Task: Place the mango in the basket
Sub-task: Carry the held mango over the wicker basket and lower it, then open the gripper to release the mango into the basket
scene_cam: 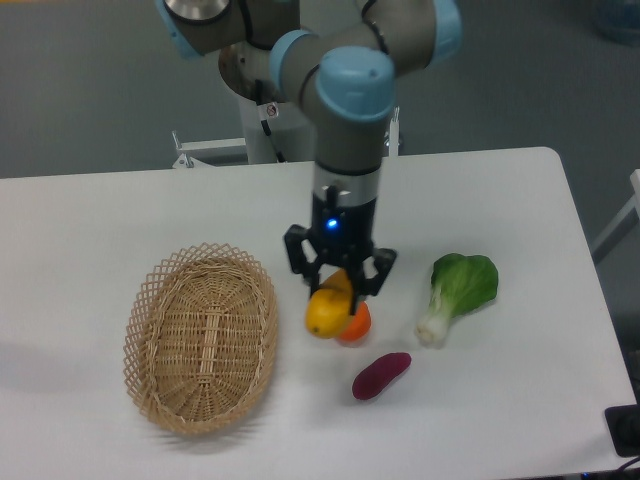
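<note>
1. The purple sweet potato (381, 376) lies lowest in the frame, right of centre, on the white desk (90, 220).
2. The basket (201, 336) sits at lower left, well apart from the fruit.
3. At centre, the fingers (337, 277) are clamped on the upper end of the mango (327, 306), which is held in the air above the orange (356, 324).
4. A bok choy (458, 293) lies to the right.
5. Beyond the desk's far edge is grey floor (90, 80).

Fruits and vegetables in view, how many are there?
4. The mango sits between the gripper fingers, the orange lies on the table below it, the purple sweet potato lies in front, and the bok choy lies farther right. The basket looks empty.
</note>
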